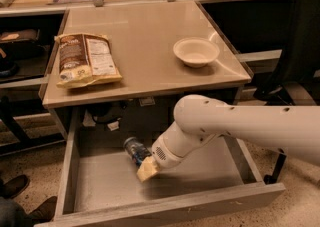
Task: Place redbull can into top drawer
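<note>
Camera view: tool grips redbull can inside top drawer, under beige table.

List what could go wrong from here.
1. The gripper holds the redbull can tilted inside the top drawer; released like this, it may roll or bounce.
2. The arm reaches in just below the table edge; lifting out could bump it.
</note>
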Action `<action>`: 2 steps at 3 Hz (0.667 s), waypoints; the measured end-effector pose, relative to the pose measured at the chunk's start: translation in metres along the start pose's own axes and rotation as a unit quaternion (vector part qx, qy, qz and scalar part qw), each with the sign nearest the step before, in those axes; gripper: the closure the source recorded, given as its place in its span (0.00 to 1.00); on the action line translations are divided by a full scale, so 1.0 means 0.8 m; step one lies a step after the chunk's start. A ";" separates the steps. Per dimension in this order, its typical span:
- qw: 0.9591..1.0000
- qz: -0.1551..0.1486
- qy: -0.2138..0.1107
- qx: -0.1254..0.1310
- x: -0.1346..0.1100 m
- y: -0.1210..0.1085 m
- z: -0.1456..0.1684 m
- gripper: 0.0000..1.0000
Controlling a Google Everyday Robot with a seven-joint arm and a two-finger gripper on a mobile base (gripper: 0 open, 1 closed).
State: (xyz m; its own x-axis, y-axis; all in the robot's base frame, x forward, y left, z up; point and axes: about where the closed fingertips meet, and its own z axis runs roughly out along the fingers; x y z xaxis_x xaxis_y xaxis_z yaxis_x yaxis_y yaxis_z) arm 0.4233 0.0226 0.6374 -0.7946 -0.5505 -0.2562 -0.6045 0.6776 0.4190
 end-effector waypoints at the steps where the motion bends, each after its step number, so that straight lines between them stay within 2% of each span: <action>1: 1.000 0.007 -0.006 0.006 -0.003 -0.020 0.003 1.00; 2: 1.000 0.014 -0.010 0.003 -0.003 -0.032 0.012 1.00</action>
State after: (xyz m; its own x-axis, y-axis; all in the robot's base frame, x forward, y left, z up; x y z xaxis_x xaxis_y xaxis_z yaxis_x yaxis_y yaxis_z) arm 0.4403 0.0111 0.6191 -0.8122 -0.5216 -0.2613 -0.5821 0.6956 0.4210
